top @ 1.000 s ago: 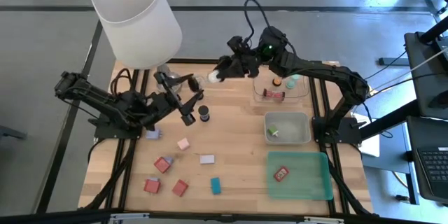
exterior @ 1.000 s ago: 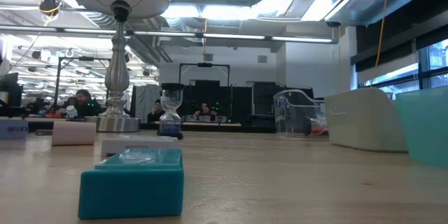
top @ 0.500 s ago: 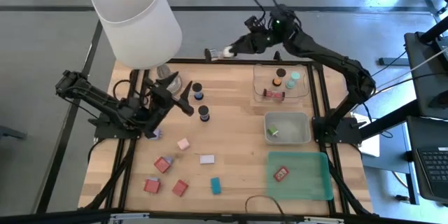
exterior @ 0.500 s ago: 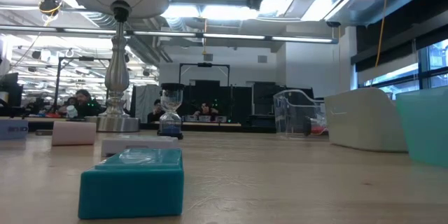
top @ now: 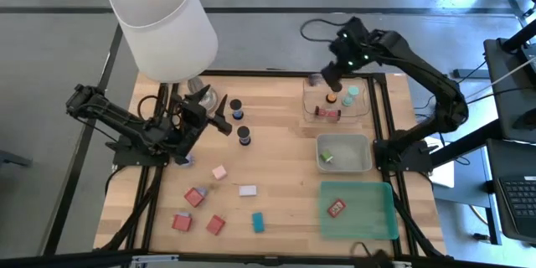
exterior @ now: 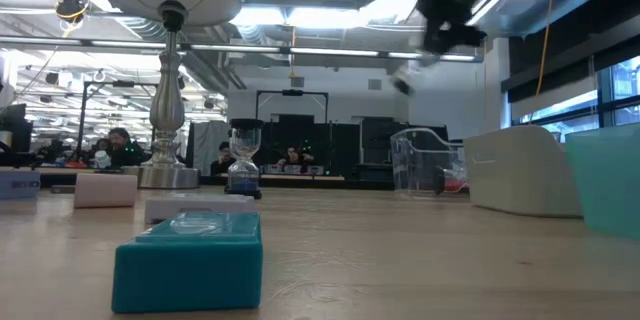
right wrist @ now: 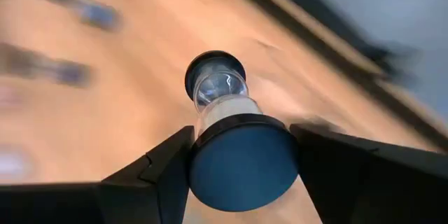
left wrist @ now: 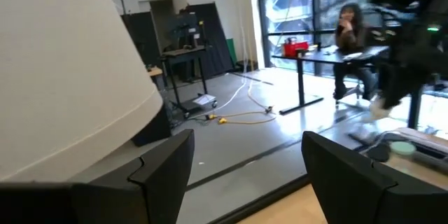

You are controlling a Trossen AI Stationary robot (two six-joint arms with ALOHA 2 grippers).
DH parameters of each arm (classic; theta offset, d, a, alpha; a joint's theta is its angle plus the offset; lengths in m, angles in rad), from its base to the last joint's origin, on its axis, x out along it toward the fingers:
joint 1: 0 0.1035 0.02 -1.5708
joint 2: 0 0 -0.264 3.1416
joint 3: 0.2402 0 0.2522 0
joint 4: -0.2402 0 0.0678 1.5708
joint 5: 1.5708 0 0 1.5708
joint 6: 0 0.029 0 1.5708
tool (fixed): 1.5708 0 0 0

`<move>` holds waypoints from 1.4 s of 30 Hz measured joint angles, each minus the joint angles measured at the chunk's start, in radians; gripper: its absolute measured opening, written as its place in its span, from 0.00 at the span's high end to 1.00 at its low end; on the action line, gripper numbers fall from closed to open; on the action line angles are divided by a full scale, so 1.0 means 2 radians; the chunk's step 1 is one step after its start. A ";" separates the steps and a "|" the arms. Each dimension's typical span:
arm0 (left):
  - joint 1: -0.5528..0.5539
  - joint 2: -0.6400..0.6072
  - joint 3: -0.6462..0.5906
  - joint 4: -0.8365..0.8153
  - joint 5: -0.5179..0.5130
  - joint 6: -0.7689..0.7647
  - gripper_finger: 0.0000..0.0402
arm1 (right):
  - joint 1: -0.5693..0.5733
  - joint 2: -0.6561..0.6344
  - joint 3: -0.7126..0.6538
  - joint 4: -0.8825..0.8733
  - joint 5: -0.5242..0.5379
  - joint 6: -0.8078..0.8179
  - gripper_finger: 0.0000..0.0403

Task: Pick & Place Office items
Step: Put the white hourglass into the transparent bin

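Note:
My right gripper (top: 321, 76) hangs high over the table's far edge beside the clear tray (top: 363, 110), shut on a small sand timer (right wrist: 218, 87) with dark blue caps. My left gripper (top: 220, 122) hovers open by the lamp base and touches nothing; its fingers stand apart in the left wrist view (left wrist: 245, 175). Two short black cylinders (top: 237, 107) (top: 244, 136) stand upright on the wood. Flat on the table lie a pink block (top: 219, 172), a white block (top: 247, 190), several red blocks (top: 195, 196), a teal block (top: 258, 222) (exterior: 190, 260) and a lavender block (top: 182, 161). My right gripper pinches the sand timer between its two fingers at one blue end cap (right wrist: 243, 168). The glass body and the other cap (right wrist: 213, 66) stick out forward past the fingertips. The timer is lifted clear of the table.
The big white-shaded lamp (top: 163, 21) stands at the far left, its base (exterior: 168, 175) near my left gripper. The clear tray holds capped cylinders and a red piece. The grey tray (top: 362, 163) holds a green piece, the green tray (top: 368, 218) a red block.
My right gripper has come down from near the lamp base and swung toward the table's right far corner, carrying the sand timer to the clear tray's far side. My left gripper has drawn back slightly toward the table's left.

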 joint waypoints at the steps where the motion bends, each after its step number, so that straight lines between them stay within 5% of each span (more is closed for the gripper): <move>1: 0.004 0.000 0.000 0.000 0.000 0.002 0.35 | 0.000 -0.005 0.000 -0.023 0.045 -0.004 0.46; 4: 0.016 0.000 0.000 0.000 0.000 0.002 0.35 | 0.000 -0.014 0.000 -0.082 0.140 -0.002 0.46; 8: 0.027 0.000 0.000 0.000 0.000 -0.005 0.35 | 0.000 -0.014 0.000 -0.133 0.190 -0.001 0.46; 18: 0.009 0.000 -0.002 -0.004 -0.016 -0.031 0.35 | 0.004 -0.028 -0.007 -0.167 0.166 0.026 0.46; 24: 0.003 0.000 -0.013 -0.004 -0.025 -0.032 0.35 | 0.016 -0.079 -0.101 -0.161 0.163 0.076 0.46; 33: 0.033 0.000 -0.017 -0.004 -0.016 -0.021 0.35 | 0.021 -0.121 -0.258 -0.034 0.152 0.139 0.46; 42: 0.046 0.000 -0.017 -0.004 0.008 -0.024 0.35 | 0.021 -0.086 -0.297 0.038 0.168 0.125 0.46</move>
